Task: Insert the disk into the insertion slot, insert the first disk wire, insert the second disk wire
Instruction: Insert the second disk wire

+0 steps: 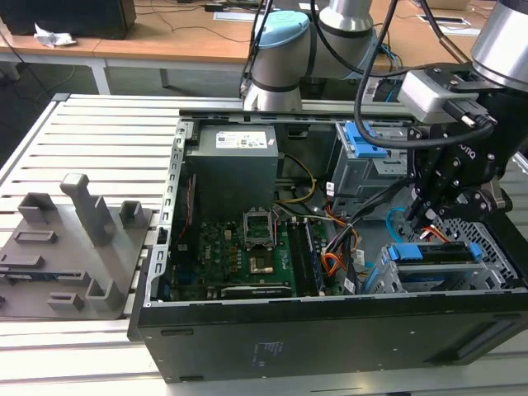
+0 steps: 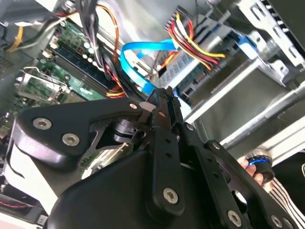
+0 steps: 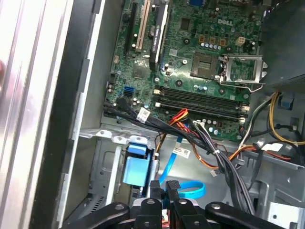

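Observation:
The disk (image 1: pixel 433 252), in its blue carrier, sits inside the insertion slot (image 1: pixel 492 239), a grey perforated cage at the exterior view's right of the open computer case. An orange-and-multicoloured wire bundle (image 2: pixel 195 43) runs into the disk's rear (image 2: pixel 190 71). The second disk wire (image 2: pixel 136 59), a flat light-blue cable, loops down to my gripper (image 2: pixel 163 95). The black fingertips are shut on its plug end, close behind the disk. In the first wrist view the same cable (image 3: pixel 190 191) curls up from between the gripper (image 3: pixel 164 187) fingers. In the exterior view the gripper (image 1: pixel 426 216) hangs just above the disk.
The motherboard (image 1: pixel 239 247) covers part of the case floor, with the power supply (image 1: pixel 235 165) behind it. A grey drive box with a blue latch (image 1: pixel 363 153) stands beyond the gripper. Loose black and orange cables (image 3: pixel 200 138) cross beside the cage. A grey fixture plate (image 1: pixel 74 239) lies outside the case.

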